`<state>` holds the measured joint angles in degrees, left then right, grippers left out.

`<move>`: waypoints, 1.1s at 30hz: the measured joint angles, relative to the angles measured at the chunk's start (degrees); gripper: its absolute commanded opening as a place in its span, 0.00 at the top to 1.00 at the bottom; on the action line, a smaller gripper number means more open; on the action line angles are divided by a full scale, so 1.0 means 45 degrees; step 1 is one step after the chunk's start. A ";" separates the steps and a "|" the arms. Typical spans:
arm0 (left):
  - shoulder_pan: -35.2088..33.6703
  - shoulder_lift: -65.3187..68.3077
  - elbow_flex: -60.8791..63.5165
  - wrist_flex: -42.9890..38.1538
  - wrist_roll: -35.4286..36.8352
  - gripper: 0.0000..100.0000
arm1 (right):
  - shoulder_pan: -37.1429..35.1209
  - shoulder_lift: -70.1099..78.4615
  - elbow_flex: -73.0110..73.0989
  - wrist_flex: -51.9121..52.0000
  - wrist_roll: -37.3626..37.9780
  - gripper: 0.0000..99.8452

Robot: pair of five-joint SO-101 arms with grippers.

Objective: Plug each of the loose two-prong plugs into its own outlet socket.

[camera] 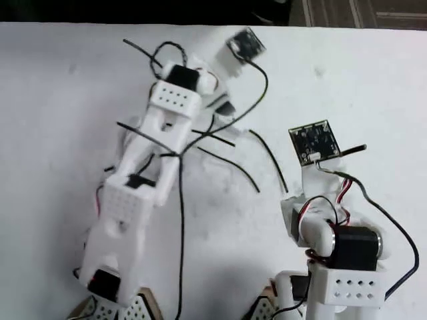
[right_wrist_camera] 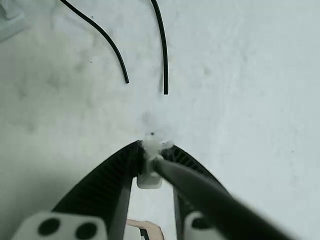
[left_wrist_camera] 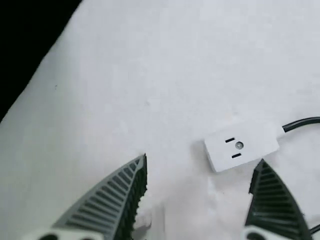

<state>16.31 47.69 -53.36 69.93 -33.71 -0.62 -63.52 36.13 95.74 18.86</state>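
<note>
Between the fingers of the right claw (right_wrist_camera: 152,150), pinched tight, sits a small white plug (right_wrist_camera: 149,179). Its black cord (right_wrist_camera: 200,192) runs back from it over one finger. The claw hangs low over the desk (right_wrist_camera: 250,75). Past its tips two loose black cable ends (right_wrist_camera: 107,40) (right_wrist_camera: 161,45) lie side by side on the white top, well apart from the plug. In the high view the right arm (camera: 333,247) is folded up near the desk's near right corner.

The left claw (left_wrist_camera: 201,165) is spread wide and holds nothing. A white socket (left_wrist_camera: 242,146) lies face up on the desk just ahead of the gap, close beside one fingertip (left_wrist_camera: 260,172); whether they touch I cannot tell. The socket's black lead (left_wrist_camera: 302,123) runs off from its far end. The left arm (camera: 143,180) stretches toward the desk's far edge, with black cables (camera: 227,163) strewn beside it.
</note>
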 measured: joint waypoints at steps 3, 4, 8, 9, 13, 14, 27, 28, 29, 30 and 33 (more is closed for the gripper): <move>0.0137 0.1836 -0.2012 0.0684 -0.0703 0.67 | 0.0000 0.0000 0.0000 -0.0020 0.0000 0.98; 0.0156 0.2422 -0.2618 0.0840 -0.0918 0.68 | 0.0000 0.0000 0.0000 -0.0020 0.0000 0.98; 0.0430 0.4513 -0.4786 0.1153 -0.1739 0.68 | 0.0000 0.0000 0.0000 -0.0020 0.0000 0.98; 0.0449 0.4962 -0.5216 0.1153 -0.1895 0.68 | 0.0000 0.0000 0.0000 -0.0020 0.0000 0.98; 0.0508 0.6330 -0.6525 0.1153 -0.2383 0.68 | 0.0000 0.0000 0.0195 -0.0020 0.0000 0.98; 0.0567 0.6584 -0.6779 0.1153 -0.2442 0.68 | -0.0039 0.0000 0.0234 -0.0020 0.0000 0.98; 0.0996 0.8088 -0.7756 0.0508 -0.3106 0.84 | -0.0020 0.0000 0.0234 -0.0020 0.0000 0.98; 0.1094 0.8127 -0.7775 0.0508 -0.3438 0.87 | -0.0020 0.0000 0.0234 -0.0020 0.0000 0.98; 0.1153 0.8127 -0.7775 0.0508 -0.3770 0.90 | -0.0020 0.0000 0.0234 -0.0020 0.0000 0.98; 0.1172 0.8147 -0.7775 0.0508 -0.4083 0.92 | -0.0020 0.0000 0.0234 -0.0020 0.0000 0.98; 0.1211 0.8264 -0.8264 0.0527 -0.4728 0.97 | -0.0020 0.0000 0.0234 -0.0020 0.0000 0.98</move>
<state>21.76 84.88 -90.55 72.31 -54.99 -0.70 -63.52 37.19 95.65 18.86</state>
